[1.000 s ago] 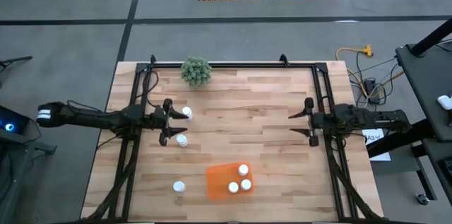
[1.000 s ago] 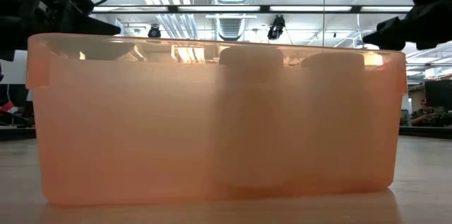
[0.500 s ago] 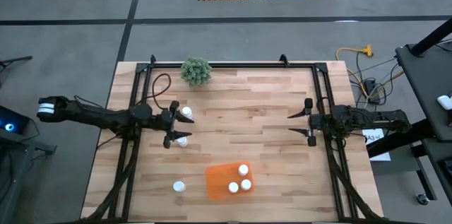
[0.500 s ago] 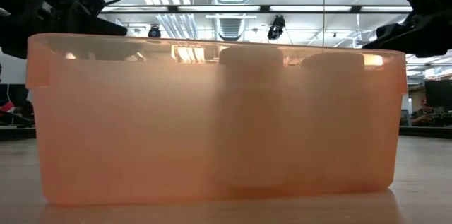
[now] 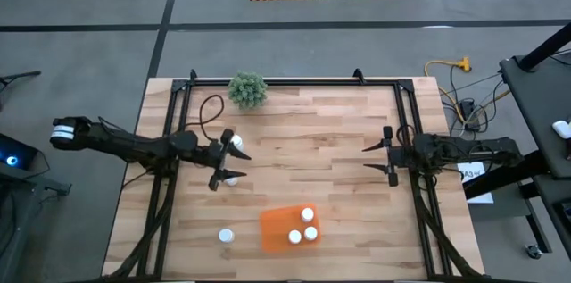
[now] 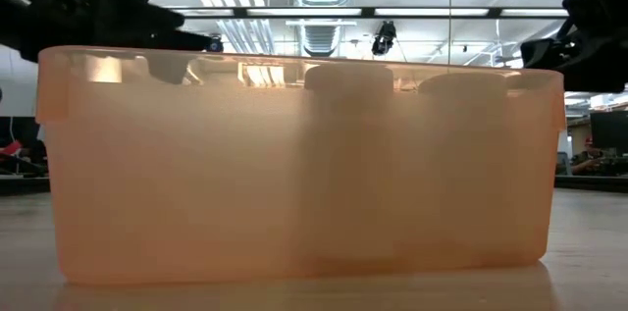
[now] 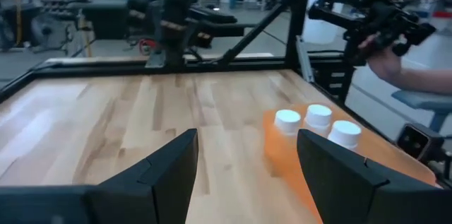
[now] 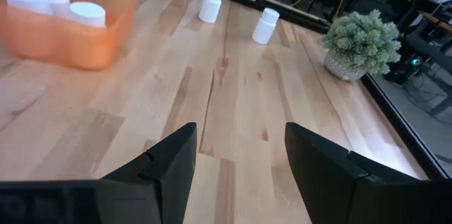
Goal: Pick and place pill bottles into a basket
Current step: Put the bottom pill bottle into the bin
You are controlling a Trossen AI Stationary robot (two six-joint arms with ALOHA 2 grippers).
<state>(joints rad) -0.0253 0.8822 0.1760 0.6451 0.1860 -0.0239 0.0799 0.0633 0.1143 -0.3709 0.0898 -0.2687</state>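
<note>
The orange basket (image 5: 284,229) stands near the table's near edge and holds three white pill bottles (image 5: 306,214). It fills the low view (image 6: 196,174), and it shows in the left wrist view (image 7: 296,146). Three more bottles stand upright on the table: one (image 5: 235,141) and another (image 5: 230,177) on either side of my left gripper (image 5: 234,160), and one (image 5: 226,236) left of the basket. My left gripper (image 7: 247,174) is open and empty, raised above the table. My right gripper (image 5: 369,157) is open and empty at the table's right, also seen in its wrist view (image 8: 240,167).
A small green plant (image 5: 247,89) stands at the far edge, left of the middle. Dark frame rails (image 5: 165,194) run along the table's left, right and far sides. Bare wood (image 5: 312,149) lies between the two grippers. A person's hand (image 7: 395,61) shows beyond the table.
My left gripper has gone a little toward the table's right edge, between the two bottles, and has turned toward the basket. My right gripper has come down slightly. No bottle has moved.
</note>
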